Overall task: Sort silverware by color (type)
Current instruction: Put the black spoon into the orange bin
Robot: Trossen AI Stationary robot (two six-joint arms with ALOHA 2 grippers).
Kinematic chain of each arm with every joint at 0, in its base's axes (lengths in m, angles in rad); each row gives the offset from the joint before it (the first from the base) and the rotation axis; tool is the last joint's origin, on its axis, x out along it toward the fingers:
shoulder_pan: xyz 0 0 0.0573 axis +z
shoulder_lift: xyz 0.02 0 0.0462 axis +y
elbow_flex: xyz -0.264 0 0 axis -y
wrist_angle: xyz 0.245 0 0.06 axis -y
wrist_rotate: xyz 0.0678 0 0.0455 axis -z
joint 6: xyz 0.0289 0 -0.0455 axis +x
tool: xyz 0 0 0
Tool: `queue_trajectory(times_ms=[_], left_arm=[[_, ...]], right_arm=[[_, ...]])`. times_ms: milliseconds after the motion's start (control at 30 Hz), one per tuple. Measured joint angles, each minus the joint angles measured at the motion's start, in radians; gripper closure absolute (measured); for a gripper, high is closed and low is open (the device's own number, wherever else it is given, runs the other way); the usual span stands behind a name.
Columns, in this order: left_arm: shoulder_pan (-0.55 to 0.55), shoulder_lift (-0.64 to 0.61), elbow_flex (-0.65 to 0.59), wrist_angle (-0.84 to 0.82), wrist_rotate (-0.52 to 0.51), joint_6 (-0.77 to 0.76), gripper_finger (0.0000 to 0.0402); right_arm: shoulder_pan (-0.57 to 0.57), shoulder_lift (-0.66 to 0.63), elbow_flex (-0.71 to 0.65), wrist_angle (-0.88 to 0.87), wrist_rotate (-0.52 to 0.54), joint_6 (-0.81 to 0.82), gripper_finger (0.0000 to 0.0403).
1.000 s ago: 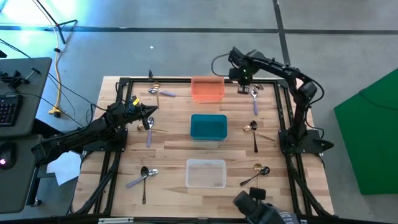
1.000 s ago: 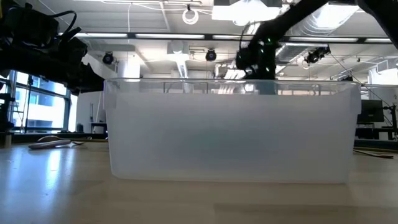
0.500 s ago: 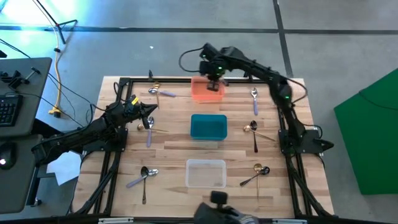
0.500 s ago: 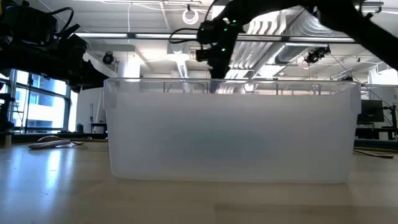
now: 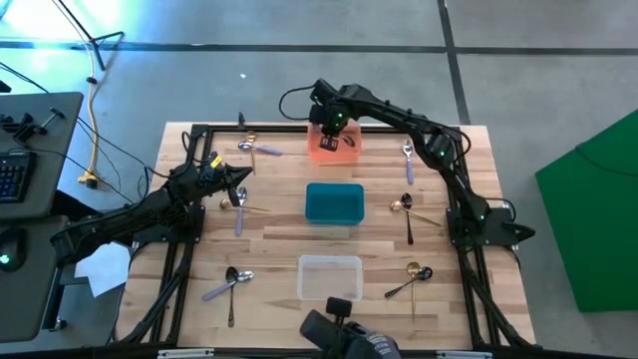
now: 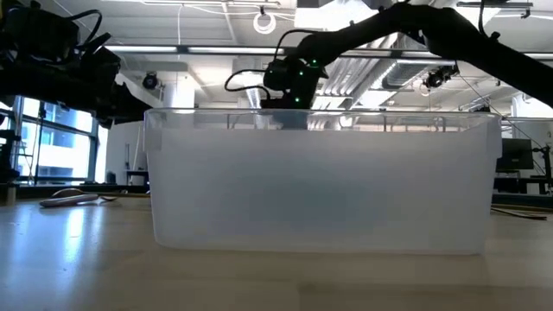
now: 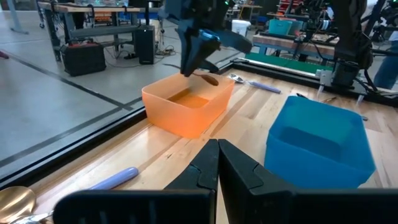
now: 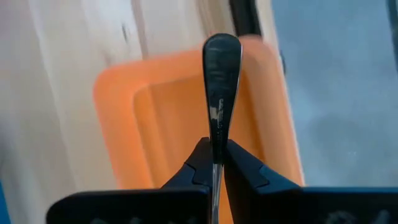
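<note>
A wooden worktop (image 5: 269, 234) carries three bins in a row down its middle: an orange bin (image 5: 321, 151) near the far edge, a teal bin (image 5: 334, 203) at the centre and a clear bin (image 5: 330, 277) near the front edge. The sorting looks barely begun: the teal and clear bins appear empty, the part of the orange bin that shows holds nothing, and the rest of the silverware lies loose in small clusters along both sides of the worktop. One cluster sits near the far left corner (image 5: 255, 148), another beside the left arm (image 5: 238, 204), one near the front left corner (image 5: 229, 282), one at the far right (image 5: 408, 158), one at mid right (image 5: 407, 210) and one near the front right corner (image 5: 415, 274). The right gripper (image 8: 215, 163) hangs over the orange bin, its fingers pinched on the handle of a dark spoon (image 8: 219, 87). The spoon's long axis runs roughly level, crosswise to the fingers, its broad dark end pointing away from the gripper, out above the bin's inside. This is probably the first piece about to be dropped. The left gripper (image 7: 218, 163) waits fully closed and empty above the left side of the worktop, facing the bins.
</note>
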Motion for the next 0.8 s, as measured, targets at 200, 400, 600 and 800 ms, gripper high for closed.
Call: queue_trajectory(times_ms=[200,400,600,800], left_arm=[[0.000,0.000,0.000,0.000,0.000,0.000,0.0401],[0.000,0.000,0.000,0.000,0.000,0.000,0.0401],[0.000,0.000,0.000,-0.008,-0.012,-0.003,0.0401],[0.000,0.001,0.000,-0.062,-0.021,-0.027,0.0401]], right_arm=[[-0.024,0.023,0.000,-0.001,-0.019,0.006,0.0394],[-0.038,0.045,-0.001,-0.008,-0.018,0.015,0.0394],[-0.038,0.080,-0.001,-0.013,-0.018,0.011,0.0386],[-0.038,0.092,-0.001,-0.009,-0.018,0.007,0.0353]])
